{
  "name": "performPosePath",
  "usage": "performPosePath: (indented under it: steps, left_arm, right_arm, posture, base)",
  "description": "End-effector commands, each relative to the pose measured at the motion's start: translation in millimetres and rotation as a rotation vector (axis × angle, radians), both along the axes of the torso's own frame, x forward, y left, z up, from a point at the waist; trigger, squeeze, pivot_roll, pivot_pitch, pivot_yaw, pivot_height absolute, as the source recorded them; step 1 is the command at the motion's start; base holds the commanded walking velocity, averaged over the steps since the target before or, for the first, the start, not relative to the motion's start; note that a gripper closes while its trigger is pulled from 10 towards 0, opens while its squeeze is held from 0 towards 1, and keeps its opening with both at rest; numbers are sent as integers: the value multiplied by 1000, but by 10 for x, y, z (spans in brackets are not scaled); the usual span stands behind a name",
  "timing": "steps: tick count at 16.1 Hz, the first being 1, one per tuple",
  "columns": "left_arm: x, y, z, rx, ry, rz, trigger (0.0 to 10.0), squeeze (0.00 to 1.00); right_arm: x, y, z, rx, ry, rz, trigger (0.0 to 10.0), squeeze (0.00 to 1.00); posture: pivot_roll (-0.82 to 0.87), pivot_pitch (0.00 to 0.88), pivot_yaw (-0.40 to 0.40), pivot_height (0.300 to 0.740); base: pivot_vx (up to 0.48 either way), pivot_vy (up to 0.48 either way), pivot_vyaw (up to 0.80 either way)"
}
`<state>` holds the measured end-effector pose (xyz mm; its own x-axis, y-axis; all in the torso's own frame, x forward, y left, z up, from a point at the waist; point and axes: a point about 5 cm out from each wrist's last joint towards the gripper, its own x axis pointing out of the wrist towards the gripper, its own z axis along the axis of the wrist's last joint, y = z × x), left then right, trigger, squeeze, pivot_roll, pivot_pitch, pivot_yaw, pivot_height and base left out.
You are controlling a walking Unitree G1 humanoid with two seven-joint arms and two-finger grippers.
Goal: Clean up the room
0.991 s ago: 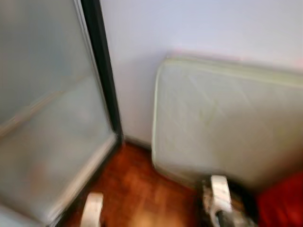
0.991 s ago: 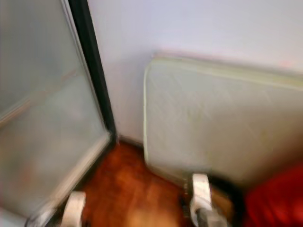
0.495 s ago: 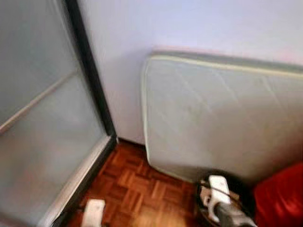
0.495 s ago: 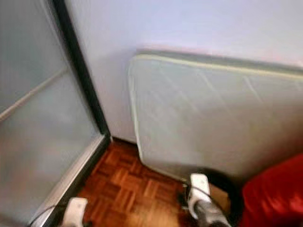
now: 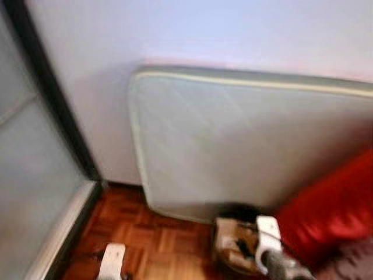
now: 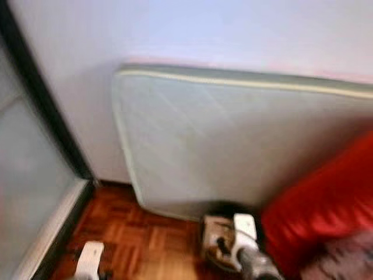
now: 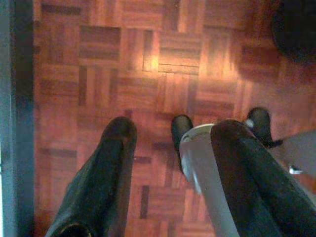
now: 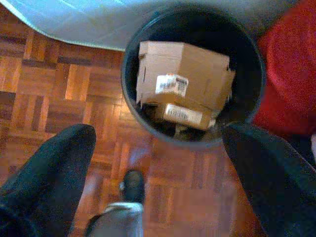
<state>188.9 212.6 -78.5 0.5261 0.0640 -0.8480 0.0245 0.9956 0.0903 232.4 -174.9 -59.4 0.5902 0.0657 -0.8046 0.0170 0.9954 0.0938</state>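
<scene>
Facing the pale green quilted mattress (image 5: 250, 137) propped on edge against the white wall (image 5: 192, 29), I note the red fabric mass (image 5: 326, 213) at its right end. The round black waste bin (image 8: 192, 79), holding flattened brown cardboard boxes (image 8: 182, 84), stands on the parquet floor (image 7: 148, 64) directly ahead of the right pincer (image 8: 153, 163), fingers apart, empty. The left pincer (image 7: 173, 163), likewise apart, hangs well apart from the bin.

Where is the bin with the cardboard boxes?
The black bin stands on the parquet floor, low right in the head views, between the propped mattress and red cushion.
</scene>
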Motion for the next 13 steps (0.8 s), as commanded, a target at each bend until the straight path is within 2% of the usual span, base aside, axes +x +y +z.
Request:
performPosePath:
  steps: [1, 13]
  left_arm:
    - [17, -10, 7, -4, -6, -2, 10000, 0]
    - [11, -12, 4, -8, -4, -4, 10000, 0]
  right_arm:
    - [-23, -62, -9, -15, 12, -7, 10000, 0]
    - [-30, -61, -13, -17, 16, 2, 10000, 0]
  posture:
    - [-49, 0, -26, 740]
    - [-49, 0, -25, 740]
  base:
    - [0, 0, -769]
    - [0, 0, -764]
